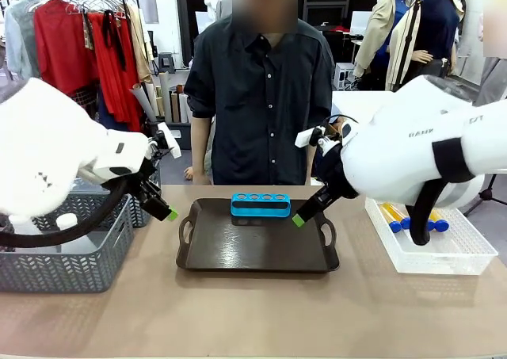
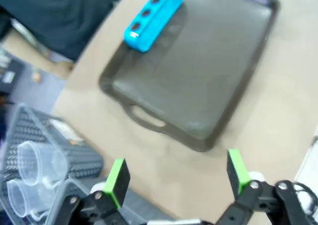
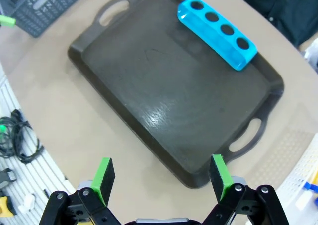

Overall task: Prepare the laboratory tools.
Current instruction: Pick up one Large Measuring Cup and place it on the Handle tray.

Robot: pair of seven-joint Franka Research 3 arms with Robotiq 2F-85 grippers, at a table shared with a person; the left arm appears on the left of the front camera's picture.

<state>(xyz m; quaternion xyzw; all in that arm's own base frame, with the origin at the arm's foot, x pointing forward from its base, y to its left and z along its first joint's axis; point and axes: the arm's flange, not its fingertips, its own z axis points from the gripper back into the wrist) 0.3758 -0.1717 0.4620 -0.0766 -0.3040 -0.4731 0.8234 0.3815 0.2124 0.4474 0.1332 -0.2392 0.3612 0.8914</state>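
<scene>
The left gripper (image 2: 176,178) and right gripper (image 3: 161,175) gape wide, empty. The left wrist view catches clear vessels (image 2: 30,173) in the grey basket (image 2: 77,155) at 8 o'clock. The front view has blue-capped tubes (image 1: 390,212) lying in the white bin (image 1: 467,257), 3 o'clock of the tray (image 1: 253,252), caps toward 5 o'clock.

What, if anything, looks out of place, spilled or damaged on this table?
Nothing stands out. The blue tube rack stands upright and empty at the far edge of the dark tray, the blue-capped tubes lie in the white lattice bin, and no spill or damage shows.
</scene>
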